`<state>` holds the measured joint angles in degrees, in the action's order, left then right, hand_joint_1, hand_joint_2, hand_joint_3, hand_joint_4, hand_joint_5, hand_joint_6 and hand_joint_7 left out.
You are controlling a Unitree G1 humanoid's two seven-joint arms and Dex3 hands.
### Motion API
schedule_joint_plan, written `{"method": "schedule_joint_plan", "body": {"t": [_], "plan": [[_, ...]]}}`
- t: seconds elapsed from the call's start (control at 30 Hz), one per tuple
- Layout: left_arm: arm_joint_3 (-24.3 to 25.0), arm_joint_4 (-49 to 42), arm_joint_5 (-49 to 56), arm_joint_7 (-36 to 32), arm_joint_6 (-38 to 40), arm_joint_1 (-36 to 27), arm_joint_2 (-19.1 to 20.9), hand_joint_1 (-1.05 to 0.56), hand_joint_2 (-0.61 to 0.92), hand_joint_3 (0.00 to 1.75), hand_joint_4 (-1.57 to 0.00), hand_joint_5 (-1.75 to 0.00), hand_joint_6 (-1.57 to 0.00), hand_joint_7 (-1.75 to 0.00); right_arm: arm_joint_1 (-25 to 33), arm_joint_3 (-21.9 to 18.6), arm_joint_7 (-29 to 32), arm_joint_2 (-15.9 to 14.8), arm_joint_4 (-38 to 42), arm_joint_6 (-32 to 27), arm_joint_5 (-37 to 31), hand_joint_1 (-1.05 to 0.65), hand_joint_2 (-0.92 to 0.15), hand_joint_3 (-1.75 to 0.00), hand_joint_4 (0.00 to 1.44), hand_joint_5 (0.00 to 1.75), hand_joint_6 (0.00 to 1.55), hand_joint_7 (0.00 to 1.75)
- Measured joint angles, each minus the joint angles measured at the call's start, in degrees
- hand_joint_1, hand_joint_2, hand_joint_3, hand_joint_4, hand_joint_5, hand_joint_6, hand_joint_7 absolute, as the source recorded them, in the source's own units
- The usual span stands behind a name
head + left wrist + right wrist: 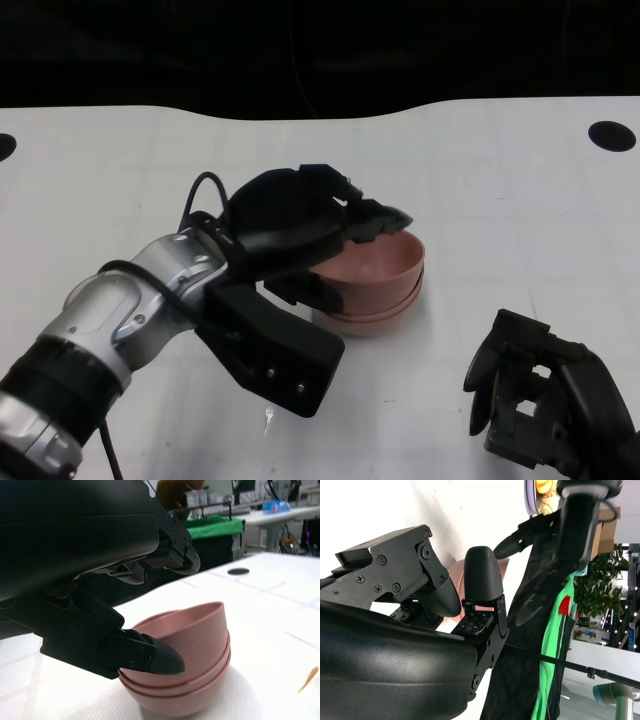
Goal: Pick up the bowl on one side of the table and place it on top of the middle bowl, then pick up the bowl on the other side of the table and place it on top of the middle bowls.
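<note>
A stack of pink bowls (385, 275) stands mid-table; the left wrist view shows three nested rims (195, 650), the top bowl sitting slightly tilted. My left hand (300, 225) hovers over the stack's left side. Its thumb (150, 657) touches the top bowl's outer wall near the rim, while the other fingers (175, 555) stretch above the rim with a gap, so nothing is pinched. My right hand (540, 400) rests near the table's front right, well apart from the bowls, its fingers apart and empty. The right wrist view shows a sliver of pink bowl (454, 572) past that hand (450, 600).
The white table (500, 200) has a dark round hole at the far right (612, 135) and another at the far left edge (4, 147). Its back edge borders a black backdrop. A small orange mark (310, 677) lies on the table beside the stack.
</note>
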<state>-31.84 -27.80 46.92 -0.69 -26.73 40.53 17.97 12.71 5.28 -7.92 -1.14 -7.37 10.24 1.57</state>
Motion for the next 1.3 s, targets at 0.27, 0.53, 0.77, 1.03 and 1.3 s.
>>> {"method": "schedule_joint_plan", "body": {"t": [0.27,0.53,0.77,1.03,1.3], "plan": [[6.35,10.76,-3.75,1.02,2.55,-8.49,4.34,-0.73,0.92,0.31,-0.14,-0.30,-0.27,-0.01,-0.24,-0.52,-0.59,0.00,0.36,-0.04,0.62,-0.06,-0.33,-1.55,0.86,1.75,0.82,1.55],[14.02,17.71,-12.74,-0.71,-1.74,-20.48,5.69,-0.57,0.92,0.27,-0.17,-0.50,-0.33,-0.02,-0.34,-0.67,-1.04,0.02,0.57,-0.08,0.87,-0.05,-0.34,-1.55,0.89,1.75,0.82,1.55],[19.47,17.76,-20.63,-4.19,-9.34,-29.48,4.70,-0.46,0.92,0.25,-0.16,-1.13,-0.44,-0.47,-0.43,-0.75,-1.89,0.06,1.16,-0.05,2.16,-0.05,-0.34,-1.55,0.91,1.75,0.83,1.54],[23.44,14.52,-34.91,-3.84,-15.63,-38.14,-0.57,-0.35,0.92,0.24,-0.38,-1.22,-0.48,-0.77,-0.42,-0.78,-1.65,0.08,1.78,0.31,1.80,-0.05,-0.32,-1.57,0.92,1.75,0.84,1.53],[24.83,17.60,-52.80,4.27,-12.57,-46.58,-6.05,-0.23,0.89,0.38,-0.70,-1.35,-0.70,-0.96,-0.08,-0.73,-2.29,0.06,1.50,0.10,2.20,-0.04,-0.31,-1.58,0.89,1.75,0.84,1.49]]}}
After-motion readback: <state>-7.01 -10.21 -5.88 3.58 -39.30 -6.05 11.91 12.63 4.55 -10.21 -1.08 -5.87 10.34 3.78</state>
